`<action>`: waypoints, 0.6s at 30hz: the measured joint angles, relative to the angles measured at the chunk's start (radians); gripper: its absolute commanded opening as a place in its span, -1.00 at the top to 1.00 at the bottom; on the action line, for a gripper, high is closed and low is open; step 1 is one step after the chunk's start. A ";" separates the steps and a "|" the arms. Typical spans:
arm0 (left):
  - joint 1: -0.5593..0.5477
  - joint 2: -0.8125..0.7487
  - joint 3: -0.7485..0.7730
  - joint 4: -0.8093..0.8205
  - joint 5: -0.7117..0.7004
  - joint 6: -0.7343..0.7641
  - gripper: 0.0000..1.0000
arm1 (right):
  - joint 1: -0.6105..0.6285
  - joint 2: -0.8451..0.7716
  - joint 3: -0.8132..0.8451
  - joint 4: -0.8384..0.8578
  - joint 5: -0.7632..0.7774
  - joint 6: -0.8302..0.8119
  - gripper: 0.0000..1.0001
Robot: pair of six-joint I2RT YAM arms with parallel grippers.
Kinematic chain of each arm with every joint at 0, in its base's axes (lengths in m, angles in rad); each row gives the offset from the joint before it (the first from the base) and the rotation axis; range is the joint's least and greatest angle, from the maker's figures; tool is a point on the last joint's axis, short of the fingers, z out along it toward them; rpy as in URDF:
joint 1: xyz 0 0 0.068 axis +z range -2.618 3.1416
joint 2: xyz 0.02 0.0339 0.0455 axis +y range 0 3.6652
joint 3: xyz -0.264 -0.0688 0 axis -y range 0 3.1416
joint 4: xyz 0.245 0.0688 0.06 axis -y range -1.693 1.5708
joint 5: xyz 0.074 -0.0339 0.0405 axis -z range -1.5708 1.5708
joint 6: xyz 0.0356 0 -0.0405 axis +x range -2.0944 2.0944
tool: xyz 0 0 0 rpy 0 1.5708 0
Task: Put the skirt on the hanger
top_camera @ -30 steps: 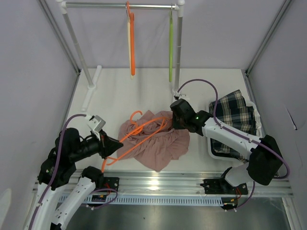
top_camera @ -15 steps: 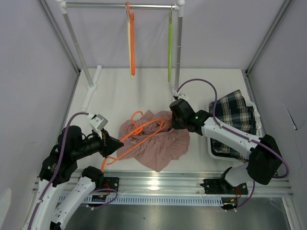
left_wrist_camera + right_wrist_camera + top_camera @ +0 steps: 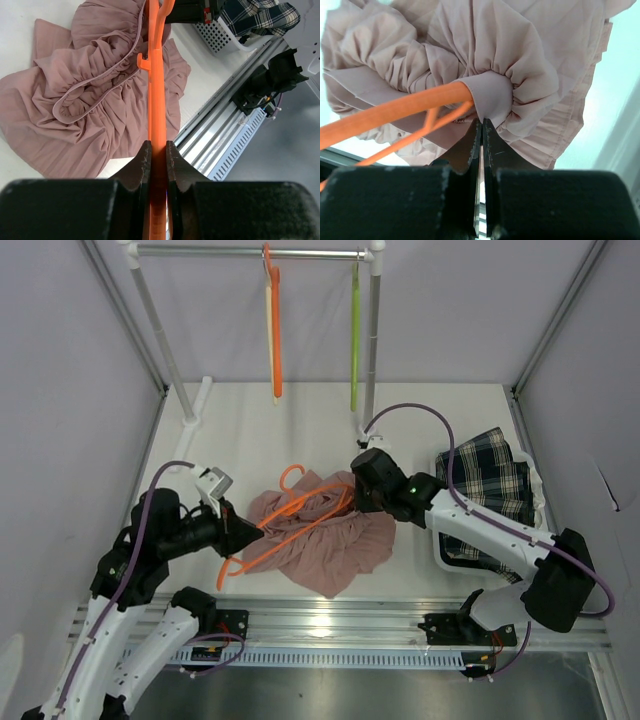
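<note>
Two arms at work on a white table (image 3: 250,430) — at this moment, on the task's own garment. The left gripper (image 3: 158,150) is clamped on one shoulder of an orange hanger (image 3: 156,75), its jaws pressed to both sides of the plastic. The right gripper (image 3: 481,127) is pinched closed on a gathered fold of the pink ruffled skirt (image 3: 520,45), right where the orange hanger's far end pushes into the cloth.

Another garment (image 3: 490,480), dark with a white-lined check, lies crumpled in a white basket (image 3: 440,550) at the right edge of the table, beside the right arm and touched by neither gripper. Another hanger (image 3: 267,310), a thin pale sliver, appears to hang from the rail (image 3: 250,252) at the back, tight against a second orange hanger (image 3: 274,340) and well apart from the lime-green hanger (image 3: 355,340). Its outline is hard to make out.

Judging by its folds, the skirt is light, limp and pleated. It will sag and bunch wherever it is lifted, so the waistband is likely the best hold — pinched at one end while the hanger's shoulder slides inside. The hanger looks stiff, light and smooth, best gripped on its lower bar or near the hook.
</note>
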 measured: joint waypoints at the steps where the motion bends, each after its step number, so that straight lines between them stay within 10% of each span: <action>1: -0.005 0.007 0.001 0.004 0.000 -0.003 1.00 | 0.000 -0.003 0.005 0.000 0.001 -0.001 1.00; 18: -0.218 0.179 0.003 0.164 -0.159 -0.039 1.00 | 0.004 -0.060 0.032 -0.047 0.008 -0.017 1.00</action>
